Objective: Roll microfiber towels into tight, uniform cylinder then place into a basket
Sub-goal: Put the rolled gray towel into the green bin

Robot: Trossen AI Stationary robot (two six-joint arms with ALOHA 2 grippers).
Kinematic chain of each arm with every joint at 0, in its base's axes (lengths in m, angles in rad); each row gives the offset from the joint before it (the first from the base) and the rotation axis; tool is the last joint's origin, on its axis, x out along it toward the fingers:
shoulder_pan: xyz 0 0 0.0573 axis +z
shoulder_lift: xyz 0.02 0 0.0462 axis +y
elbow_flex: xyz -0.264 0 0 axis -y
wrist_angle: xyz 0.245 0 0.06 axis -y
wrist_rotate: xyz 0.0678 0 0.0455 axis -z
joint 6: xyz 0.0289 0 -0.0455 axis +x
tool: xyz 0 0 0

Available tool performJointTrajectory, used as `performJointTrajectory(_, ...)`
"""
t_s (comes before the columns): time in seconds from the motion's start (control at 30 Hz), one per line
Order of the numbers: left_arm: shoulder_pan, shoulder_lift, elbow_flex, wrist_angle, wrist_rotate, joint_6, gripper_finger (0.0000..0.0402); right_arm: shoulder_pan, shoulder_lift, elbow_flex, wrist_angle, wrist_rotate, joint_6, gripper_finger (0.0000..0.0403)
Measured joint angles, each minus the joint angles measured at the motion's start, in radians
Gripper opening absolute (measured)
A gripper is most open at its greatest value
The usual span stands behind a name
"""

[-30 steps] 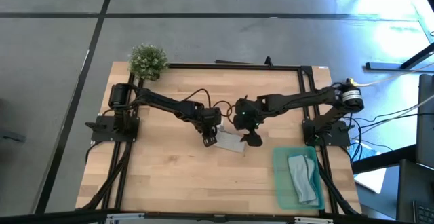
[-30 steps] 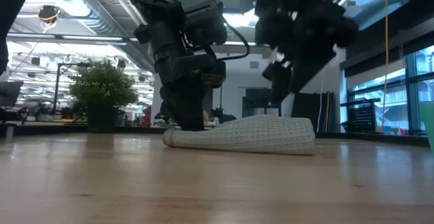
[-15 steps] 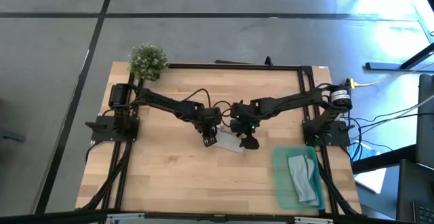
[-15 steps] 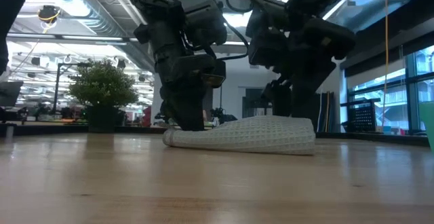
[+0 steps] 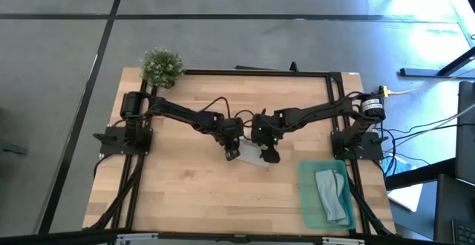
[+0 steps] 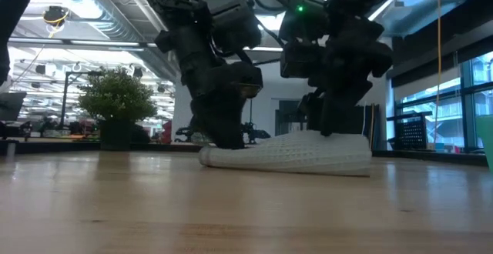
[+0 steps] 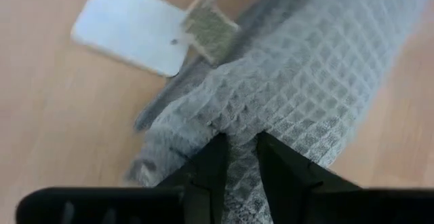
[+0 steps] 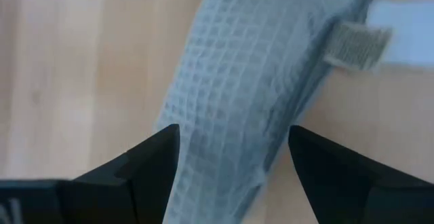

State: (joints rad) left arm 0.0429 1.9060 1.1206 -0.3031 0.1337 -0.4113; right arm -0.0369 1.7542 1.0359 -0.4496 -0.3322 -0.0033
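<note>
Wooden surface (image 5: 185, 193): our left gripper (image 7: 239, 157) fingers pinch the grey towel (image 6: 293, 154) roll beside the basket (image 5: 307, 200); right gripper (image 8: 230, 157) fingers straddle it, open. Uneven pull could unroll it.

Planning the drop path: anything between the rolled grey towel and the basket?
High view: only bare table between the grey towel and the basket, which already holds another towel.
</note>
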Motion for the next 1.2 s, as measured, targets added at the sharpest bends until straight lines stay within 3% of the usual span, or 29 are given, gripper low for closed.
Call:
performJointTrajectory(0.13, 0.0, 0.002, -0.001, 0.063, -0.178, -0.039, 0.0082, 0.023, 0.0, 0.0, 0.008, 0.065, 0.026, 0.0277)
performJointTrajectory(0.27, 0.003, 0.002, -0.002, 0.093, -0.258, -0.041, 0.0082, 0.052, 0.0, 0.0, 0.008, 0.073, 0.03, 0.0277)
performJointTrajectory(0.7, 0.003, 0.0, -0.001, 0.095, -0.258, -0.042, 0.0082, 0.114, 0.0, 0.0, 0.0, 0.153, 0.236, 0.0277)
performJointTrajectory(1.0, 0.003, -0.001, 0.0, 0.095, -0.256, -0.042, 0.0082, 0.106, -0.002, 0.0, 0.024, 0.061, 0.412, 0.0277)
performJointTrajectory(1.2, 0.003, -0.001, 0.001, 0.095, -0.256, -0.042, 0.0082, 0.07, -0.002, 0.0, 0.009, -0.088, 0.586, 0.0277)
